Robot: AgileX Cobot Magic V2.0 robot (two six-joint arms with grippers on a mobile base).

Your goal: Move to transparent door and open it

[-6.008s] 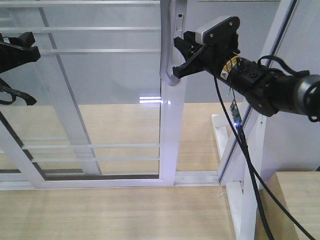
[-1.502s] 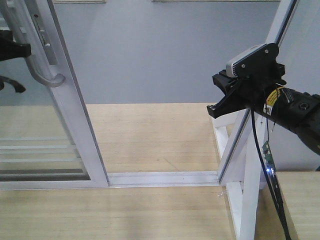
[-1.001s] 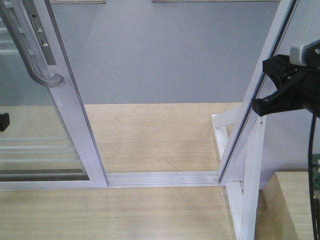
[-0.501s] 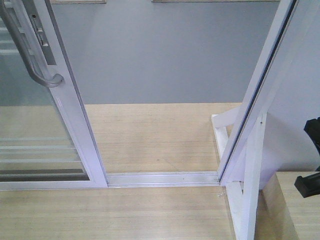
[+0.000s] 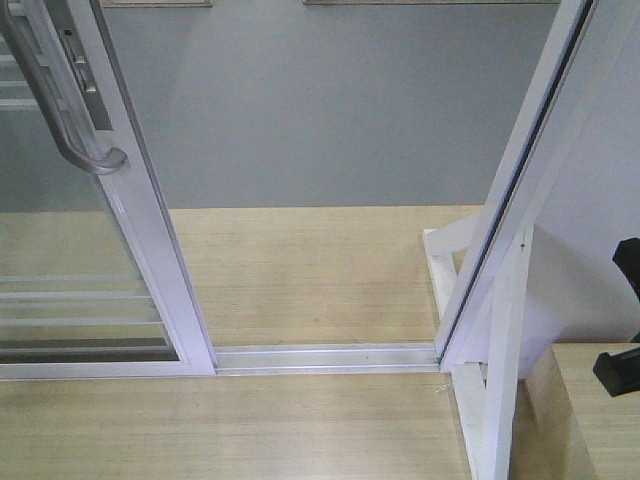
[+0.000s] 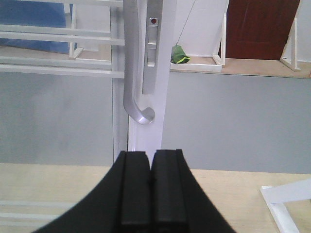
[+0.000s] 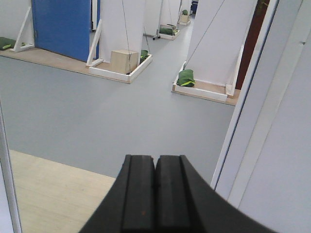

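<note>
The transparent door (image 5: 150, 260) stands slid to the left, and the doorway between it and the white right jamb (image 5: 520, 190) is open. Its curved silver handle (image 5: 62, 110) sits on the door's right stile. In the left wrist view my left gripper (image 6: 150, 154) is shut on nothing, just below and short of the handle (image 6: 132, 92) and the white stile (image 6: 146, 136). My right gripper (image 7: 156, 159) is also shut and empty, pointing through the opening beside the jamb (image 7: 248, 111). Only a black part of the right gripper (image 5: 625, 340) shows at the front view's right edge.
A white floor track (image 5: 330, 356) crosses the wooden platform between door and jamb. A white brace (image 5: 445, 275) and a wooden box (image 5: 590, 420) stand at lower right. Beyond the opening lie grey floor, white partitions with green bags (image 7: 187, 77), and a blue door (image 7: 63, 26).
The door has slid from mid-view to the far left, opening the doorway. My right arm drew back right and down to the frame edge. The left arm left the front view.
</note>
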